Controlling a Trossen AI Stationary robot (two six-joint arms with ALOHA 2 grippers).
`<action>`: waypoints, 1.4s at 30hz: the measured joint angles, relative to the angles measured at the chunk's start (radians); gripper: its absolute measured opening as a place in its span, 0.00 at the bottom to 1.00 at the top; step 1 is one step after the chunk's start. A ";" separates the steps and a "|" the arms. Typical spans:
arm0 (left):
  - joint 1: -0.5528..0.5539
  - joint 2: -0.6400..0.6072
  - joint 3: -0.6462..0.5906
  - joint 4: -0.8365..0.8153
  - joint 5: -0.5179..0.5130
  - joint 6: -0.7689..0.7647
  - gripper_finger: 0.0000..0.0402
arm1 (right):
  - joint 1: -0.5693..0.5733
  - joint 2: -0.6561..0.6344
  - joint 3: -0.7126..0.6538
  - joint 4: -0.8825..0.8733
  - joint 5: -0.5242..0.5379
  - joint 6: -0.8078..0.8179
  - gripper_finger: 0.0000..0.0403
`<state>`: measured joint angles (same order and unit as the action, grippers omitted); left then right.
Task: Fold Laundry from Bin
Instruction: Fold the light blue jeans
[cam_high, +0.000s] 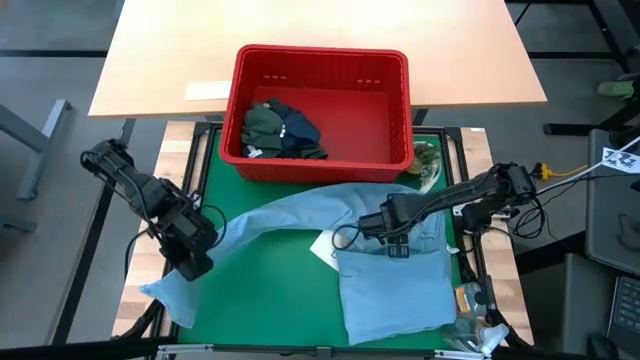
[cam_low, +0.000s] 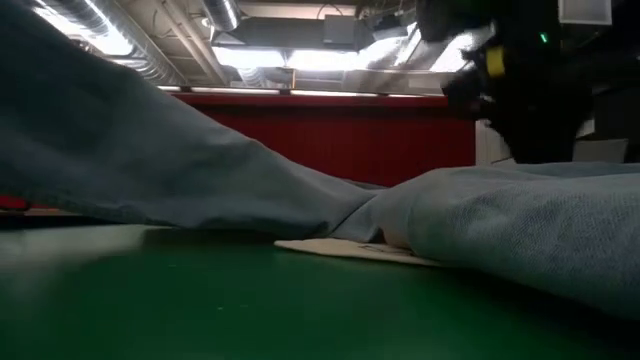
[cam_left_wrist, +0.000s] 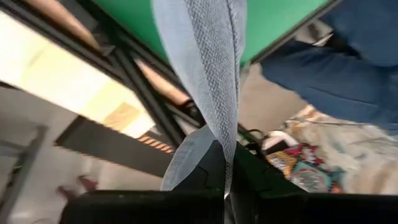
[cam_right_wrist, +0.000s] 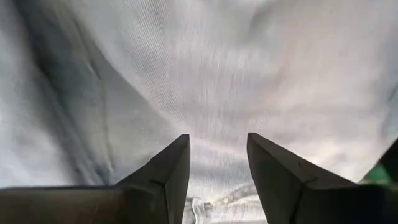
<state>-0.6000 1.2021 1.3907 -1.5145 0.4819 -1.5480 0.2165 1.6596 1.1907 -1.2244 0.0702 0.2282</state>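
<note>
The light blue shirt (cam_high: 390, 270) was spread half-folded on the green mat, one sleeve clamped in the closed left gripper (cam_high: 192, 262), the right gripper (cam_high: 396, 246) parted above it, empty

My left gripper (cam_left_wrist: 227, 186) shows only as dark shapes at my wrist picture's edge, its tips covered by the shirt (cam_left_wrist: 208, 68) pinched between them. In the low view the shirt (cam_low: 480, 230) crosses the middle of the frame and hides part of the bin (cam_low: 330, 130); my right arm there is a dark blur. In the bin (cam_high: 325, 60), the dark clothes (cam_high: 280, 130) are bunched so I cannot tell them apart. The shirt's (cam_high: 390, 280) near edge covers the surface (cam_high: 270, 290).
</note>
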 joint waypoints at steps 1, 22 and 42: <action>0.005 -0.007 0.000 0.021 -0.001 -0.013 0.00 | 0.000 -0.003 0.022 0.000 0.004 -0.002 0.40; 0.003 -0.068 0.000 -0.053 0.034 -0.151 0.00 | -0.030 0.173 0.088 0.409 0.078 -0.110 0.40; -0.117 -0.137 0.000 -0.055 0.268 -0.664 0.00 | -0.034 0.261 0.100 0.315 -0.033 -0.202 0.40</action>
<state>-0.7166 1.0649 1.3907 -1.5699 0.7503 -2.2123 0.1822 1.9210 1.2908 -0.9097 0.0371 0.0258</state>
